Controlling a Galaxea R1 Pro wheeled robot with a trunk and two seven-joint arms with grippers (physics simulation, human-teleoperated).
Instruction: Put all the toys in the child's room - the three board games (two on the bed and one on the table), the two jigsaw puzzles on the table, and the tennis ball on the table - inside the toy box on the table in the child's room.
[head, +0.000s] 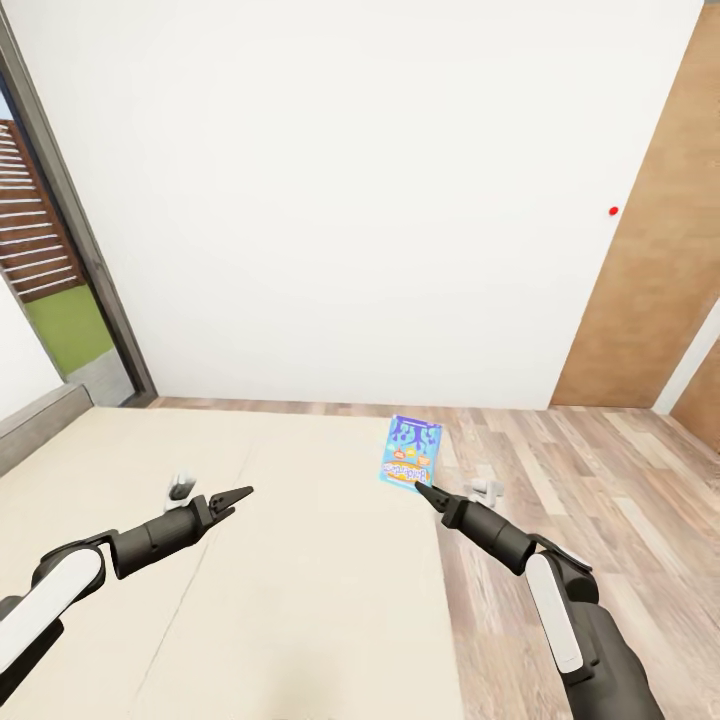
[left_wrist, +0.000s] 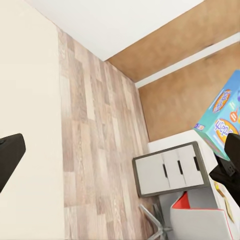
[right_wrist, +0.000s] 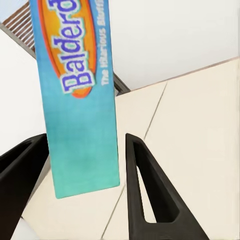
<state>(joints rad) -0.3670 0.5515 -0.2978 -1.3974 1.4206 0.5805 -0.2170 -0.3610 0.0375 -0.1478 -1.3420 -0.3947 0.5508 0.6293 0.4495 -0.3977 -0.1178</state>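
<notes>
Head view: the cream-beige bed (head: 250, 560) fills the lower left, its lengthwise seam running from the far edge toward the camera. Beyond the bed's right edge lies wood-plank floor (head: 600, 470), and a white wall (head: 350, 200) closes the far side, with a brown wooden panel (head: 660, 250) at the right. The right gripper (head: 424, 490) reaches over the bed's right edge near its far corner, and the small blue board game (head: 411, 453) stands upright at its fingertips, lifted clear of the mattress. The left gripper (head: 238, 494) hangs over the middle of the bed with its fingers wide open, nothing between them.

Left wrist view: the bed's edge (left_wrist: 25, 100) meets the plank floor (left_wrist: 100, 140). Across the room stands a grey-white drawer unit (left_wrist: 170, 172). The blue board game (left_wrist: 222, 120) shows with cartoon printing on its face, and a dark arm part (left_wrist: 227, 172) overlaps its lower corner. Both dark fingers (left_wrist: 10, 157) of the left gripper show, wide apart at the left and right edges.

Right wrist view: the board game (right_wrist: 75, 95), lettered "Balderd…", hangs on edge between the two dark fingers (right_wrist: 150, 195) of the right gripper (right_wrist: 82, 172). A gap shows between the box and one finger, so whether the fingers are pressing it I cannot tell. The bed (right_wrist: 200, 140) and its seam lie behind.
</notes>
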